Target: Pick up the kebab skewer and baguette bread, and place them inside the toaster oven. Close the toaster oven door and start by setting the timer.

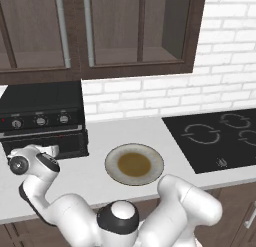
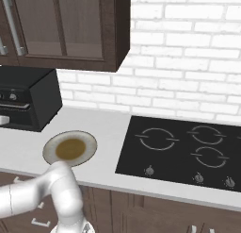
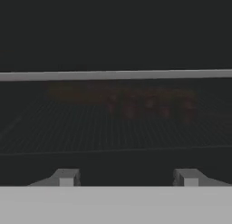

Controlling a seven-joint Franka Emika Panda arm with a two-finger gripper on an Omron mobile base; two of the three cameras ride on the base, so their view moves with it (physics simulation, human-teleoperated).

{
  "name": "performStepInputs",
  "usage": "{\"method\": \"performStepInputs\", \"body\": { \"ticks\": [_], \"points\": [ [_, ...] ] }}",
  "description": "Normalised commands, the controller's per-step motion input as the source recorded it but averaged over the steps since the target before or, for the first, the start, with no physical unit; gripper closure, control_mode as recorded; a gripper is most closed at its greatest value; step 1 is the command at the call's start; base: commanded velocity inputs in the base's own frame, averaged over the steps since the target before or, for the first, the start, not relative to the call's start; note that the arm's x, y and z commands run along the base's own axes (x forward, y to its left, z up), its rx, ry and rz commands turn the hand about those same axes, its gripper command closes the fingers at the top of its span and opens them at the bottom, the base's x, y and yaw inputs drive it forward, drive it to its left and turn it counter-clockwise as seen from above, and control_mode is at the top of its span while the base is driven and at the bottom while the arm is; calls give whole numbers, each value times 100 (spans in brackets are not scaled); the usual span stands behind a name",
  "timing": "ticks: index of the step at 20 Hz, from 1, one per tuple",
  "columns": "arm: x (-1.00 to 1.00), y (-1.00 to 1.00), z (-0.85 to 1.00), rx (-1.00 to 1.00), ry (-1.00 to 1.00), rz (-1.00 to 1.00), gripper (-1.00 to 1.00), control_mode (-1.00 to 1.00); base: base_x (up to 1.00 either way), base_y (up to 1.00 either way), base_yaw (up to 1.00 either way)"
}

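The black toaster oven (image 1: 42,106) stands at the left end of the counter, also seen at the left edge of the right base view as the toaster oven (image 2: 28,97). My gripper (image 3: 128,177) is close in front of the toaster oven door (image 3: 116,128), fingers apart with nothing between them. A grey handle bar (image 3: 116,75) crosses the door above the glass. Dimly through the dark glass, the orange-brown baguette bread (image 3: 77,92) lies on the rack, with the kebab skewer (image 3: 149,107) of red chunks to its right. In the left base view my hand (image 1: 52,150) sits low at the oven's front.
Three round knobs (image 1: 41,121) run along the oven front. An empty round plate (image 1: 134,164) with a brown centre sits mid-counter. A black stovetop (image 1: 220,133) lies to the right. Dark wall cabinets (image 1: 100,31) hang overhead, against a white brick wall.
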Motion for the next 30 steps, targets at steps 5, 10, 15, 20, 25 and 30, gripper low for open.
{"method": "performStepInputs", "body": {
  "ticks": [5,10,15,20,25,30],
  "points": [
    [-37,4,36,0,-1,0,-100,-100,0,0,0],
    [-7,22,49,0,-8,0,-100,-100,0,0,0],
    [0,36,29,0,-11,0,-100,-100,0,0,0],
    [-13,35,28,0,-5,0,-100,-100,0,0,0],
    [-25,25,30,0,-1,0,-100,-100,0,0,0],
    [-6,7,55,0,-6,0,-100,-100,0,0,0]
  ]
}}
